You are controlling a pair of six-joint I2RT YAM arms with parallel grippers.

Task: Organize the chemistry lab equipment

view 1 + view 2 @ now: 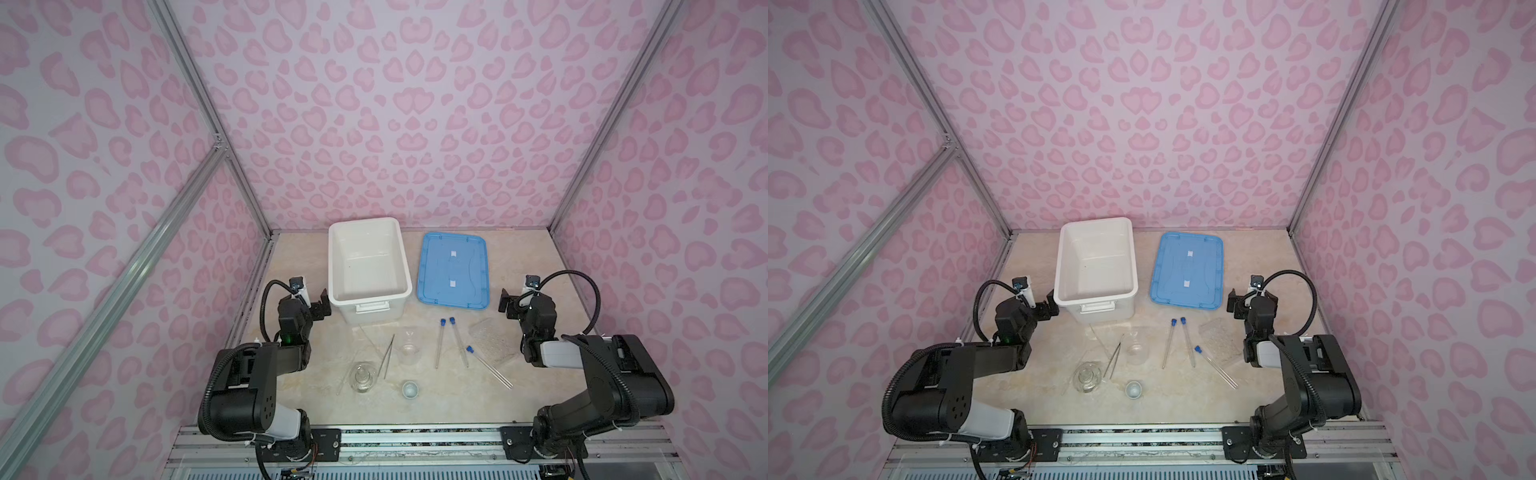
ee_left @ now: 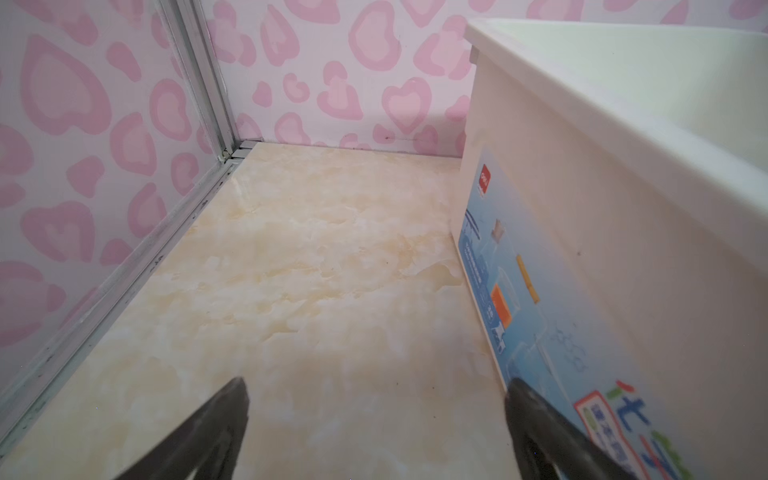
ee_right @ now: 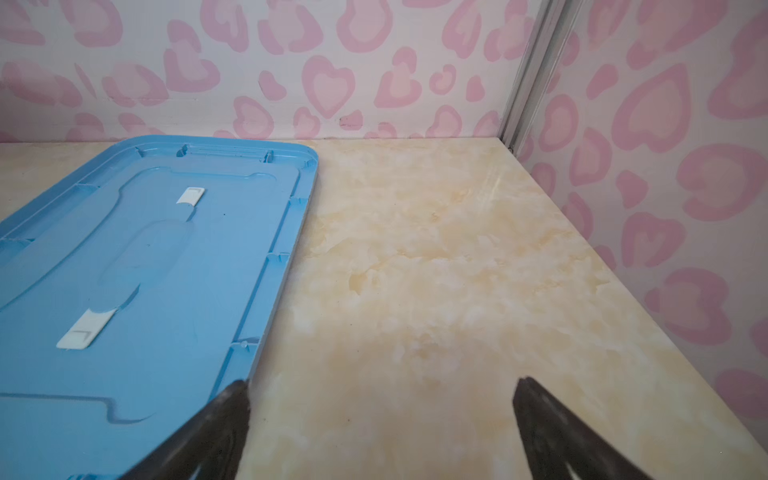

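Marble-look tabletop [image 1: 457,399] carries everything, seen in both top views. White bin [image 1: 357,313] stands at the back. Blue lid [image 1: 453,270] lies flat just right of the bin. In front of the bin: tweezers [image 1: 388,357], beaker [image 1: 409,353], flask [image 1: 362,376], white cup [image 1: 410,390], and a faint glass rod [image 1: 348,374]. Front-right of the bin: three test tubes [image 1: 439,345] lying flat, with the clear rack [image 1: 492,340] further right.
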